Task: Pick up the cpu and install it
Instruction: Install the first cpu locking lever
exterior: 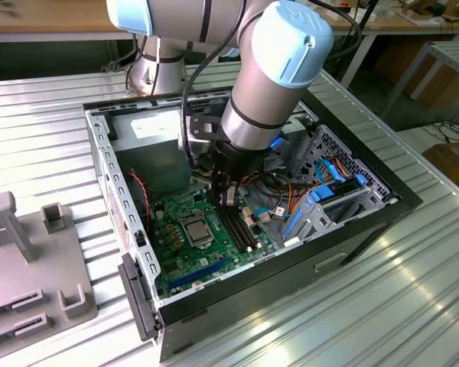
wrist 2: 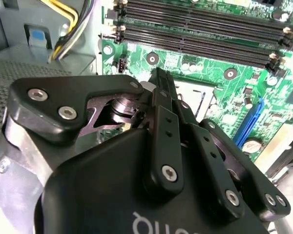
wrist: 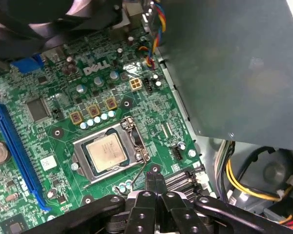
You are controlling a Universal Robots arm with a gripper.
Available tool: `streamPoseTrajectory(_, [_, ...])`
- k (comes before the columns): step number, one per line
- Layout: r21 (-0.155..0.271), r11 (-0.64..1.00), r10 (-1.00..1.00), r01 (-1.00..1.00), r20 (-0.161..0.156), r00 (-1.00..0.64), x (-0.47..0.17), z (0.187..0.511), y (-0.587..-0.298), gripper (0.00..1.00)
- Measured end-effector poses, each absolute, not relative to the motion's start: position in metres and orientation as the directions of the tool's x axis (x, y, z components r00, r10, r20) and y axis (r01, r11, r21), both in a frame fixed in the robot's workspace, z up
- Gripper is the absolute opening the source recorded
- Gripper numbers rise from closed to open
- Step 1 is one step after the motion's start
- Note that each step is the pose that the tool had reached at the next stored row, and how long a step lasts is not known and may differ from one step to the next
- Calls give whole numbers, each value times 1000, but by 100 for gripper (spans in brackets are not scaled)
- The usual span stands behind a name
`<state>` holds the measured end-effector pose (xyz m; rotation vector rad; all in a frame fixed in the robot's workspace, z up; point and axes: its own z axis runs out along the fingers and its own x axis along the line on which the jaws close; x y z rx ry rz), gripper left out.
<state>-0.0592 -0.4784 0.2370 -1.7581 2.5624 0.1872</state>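
Cpu (wrist: pixel 105 152) seated in its socket (wrist: pixel 109 152) — tool (wrist: pixel 155 179) just beside it, fingers together, empty.

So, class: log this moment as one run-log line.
gripper: shut, empty, above the memory slots | cpu: seated in socket on motherboard | socket lever: raised

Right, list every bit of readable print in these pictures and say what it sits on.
White logo on the motherboard: a brand name, not quoted.
White lettering on the gripper housing: cut off, unreadable.
Print on the cpu lid: too small.
White sticker on the board: too small.
Label on the power supply: blurred.
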Motion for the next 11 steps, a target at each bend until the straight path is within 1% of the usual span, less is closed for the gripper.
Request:
streamPoseTrajectory(5, [83, 272, -956, -959, -91, -279, -59, 236, -478, 11])
streamPoseTrajectory(11, [78, 261, -959, -962, -93, -268, -61, 236, -478, 11])
